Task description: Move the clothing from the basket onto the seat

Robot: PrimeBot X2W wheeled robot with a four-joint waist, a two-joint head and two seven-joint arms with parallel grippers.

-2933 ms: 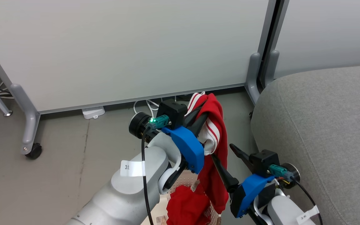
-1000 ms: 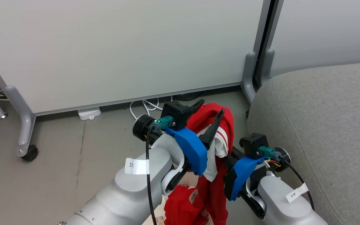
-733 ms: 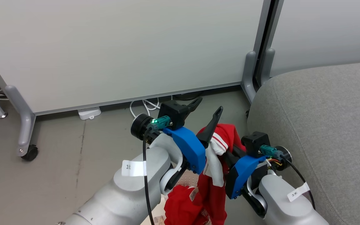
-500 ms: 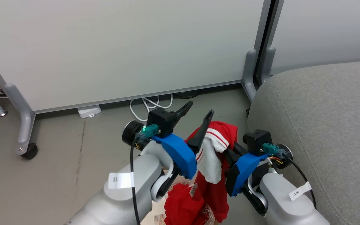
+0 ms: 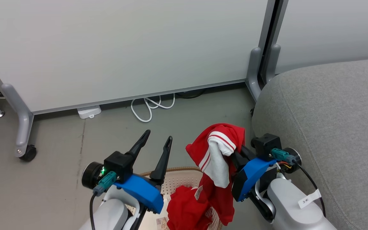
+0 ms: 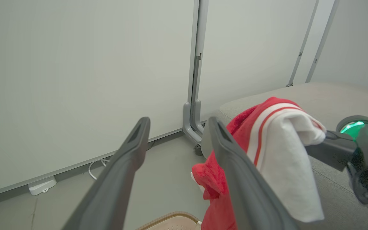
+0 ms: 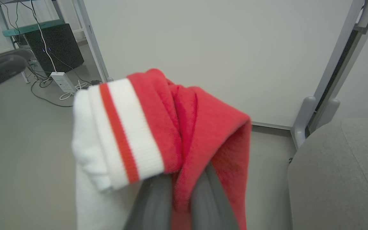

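A red top (image 5: 219,150) with white striped cuffs hangs from my right gripper (image 5: 236,155), which is shut on it just left of the seat (image 5: 331,111), a big light-grey cushion. The right wrist view has the top (image 7: 171,127) draped over the closed fingers (image 7: 152,204). My left gripper (image 5: 158,135) stands open and empty, to the left of the top, above the basket (image 5: 177,169). A second red garment (image 5: 185,207) lies bunched in the basket. The left wrist view shows the open left gripper (image 6: 178,121) beside the top (image 6: 267,127).
White partition panels (image 5: 123,48) on grey feet (image 5: 254,73) stand behind, with a castor (image 5: 27,153) at the left. A white cable loop (image 5: 150,105) and a power adapter (image 5: 89,112) lie on the grey floor. A dark box with cables (image 7: 56,44) sits further off.
My left gripper, shut on the top a second ago, has opened and drawn back down and to the left, clear of it. The top now hangs from the right gripper alone.
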